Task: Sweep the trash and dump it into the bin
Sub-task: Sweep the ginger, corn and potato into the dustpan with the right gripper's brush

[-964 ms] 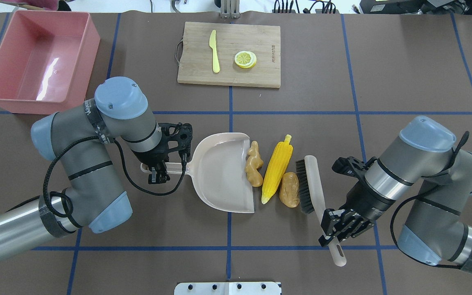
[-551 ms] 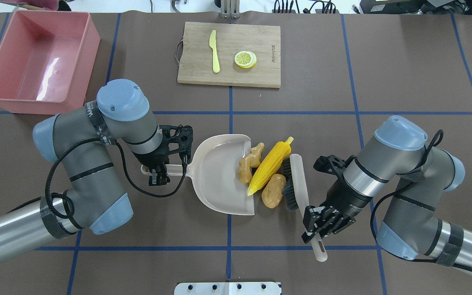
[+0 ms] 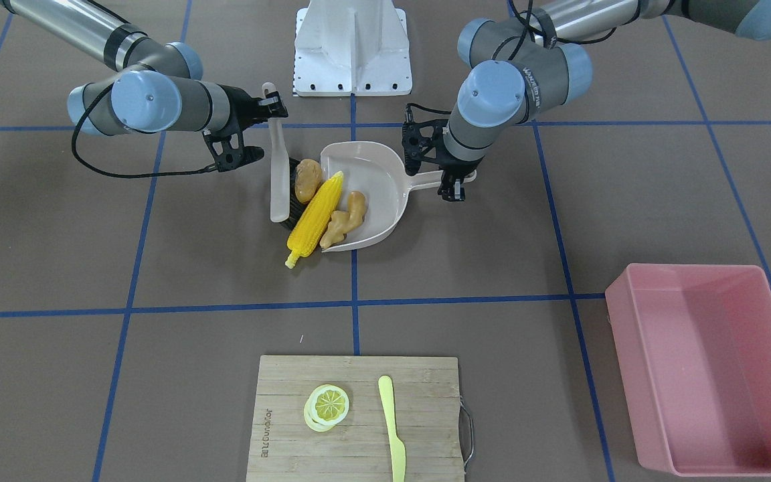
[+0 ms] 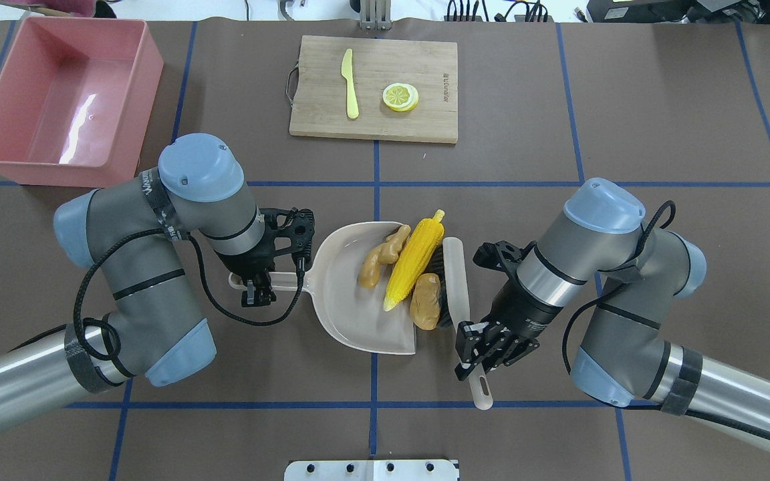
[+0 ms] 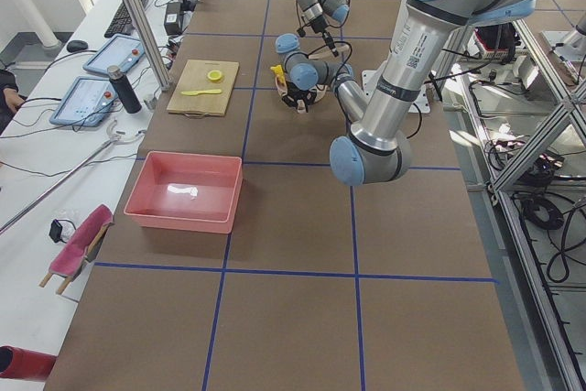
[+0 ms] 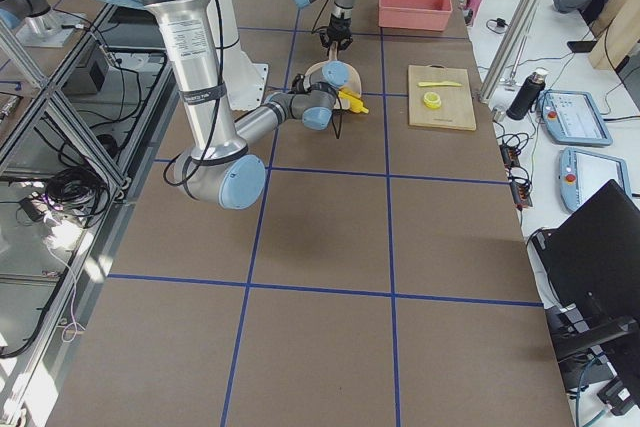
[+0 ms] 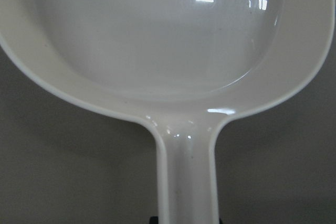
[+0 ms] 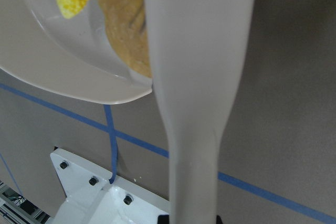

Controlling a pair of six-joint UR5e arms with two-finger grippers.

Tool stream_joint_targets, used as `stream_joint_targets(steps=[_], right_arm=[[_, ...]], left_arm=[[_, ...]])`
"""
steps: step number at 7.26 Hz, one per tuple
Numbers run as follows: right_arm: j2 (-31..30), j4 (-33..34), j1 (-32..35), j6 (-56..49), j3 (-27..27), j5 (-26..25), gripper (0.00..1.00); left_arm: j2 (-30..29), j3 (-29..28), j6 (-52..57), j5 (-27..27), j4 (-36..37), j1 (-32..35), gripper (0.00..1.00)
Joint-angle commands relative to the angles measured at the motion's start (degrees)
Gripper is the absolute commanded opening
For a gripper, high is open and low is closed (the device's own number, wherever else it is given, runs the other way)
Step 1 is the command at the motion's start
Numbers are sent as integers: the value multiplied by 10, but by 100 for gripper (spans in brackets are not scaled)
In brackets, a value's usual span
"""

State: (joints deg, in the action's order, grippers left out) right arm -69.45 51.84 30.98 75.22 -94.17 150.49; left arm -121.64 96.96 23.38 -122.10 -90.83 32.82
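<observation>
The beige dustpan (image 4: pixel 348 307) lies mid-table, and my left gripper (image 4: pixel 259 284) is shut on its handle (image 7: pixel 186 171). My right gripper (image 4: pixel 482 354) is shut on the handle (image 8: pixel 194 103) of a white brush (image 4: pixel 455 274), which stands at the pan's open mouth. The tan ginger root (image 4: pixel 378 257) lies inside the pan. The yellow corn cob (image 4: pixel 415 257) lies across the pan's lip, its far tip sticking out past the corner (image 3: pixel 290 260). The brownish potato (image 4: pixel 425 300) sits at the lip against the bristles. The pink bin (image 4: pixel 151 73) stands at the far left.
A wooden cutting board (image 4: pixel 425 67) with a pale yellow knife (image 4: pixel 349 83) and a lemon slice (image 4: pixel 400 97) lies at the far middle. A white mount plate (image 4: pixel 371 469) sits at the near edge. Blue tape lines cross the brown table.
My right arm has swept the brush to the left, pushing the corn, potato and ginger onto the dustpan. The ginger has slid inside. The left gripper and pan have barely moved.
</observation>
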Motion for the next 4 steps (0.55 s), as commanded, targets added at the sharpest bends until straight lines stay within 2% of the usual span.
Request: stream_joint_targets(steps=[1,4], right_arm=[[26,1,-3,14,14,-8,0],[51,4,-9,29,25,-17,0]], left_arm=[[-2,0,0,-1,0,0,0],[-1,3,0,-2,0,1,0]])
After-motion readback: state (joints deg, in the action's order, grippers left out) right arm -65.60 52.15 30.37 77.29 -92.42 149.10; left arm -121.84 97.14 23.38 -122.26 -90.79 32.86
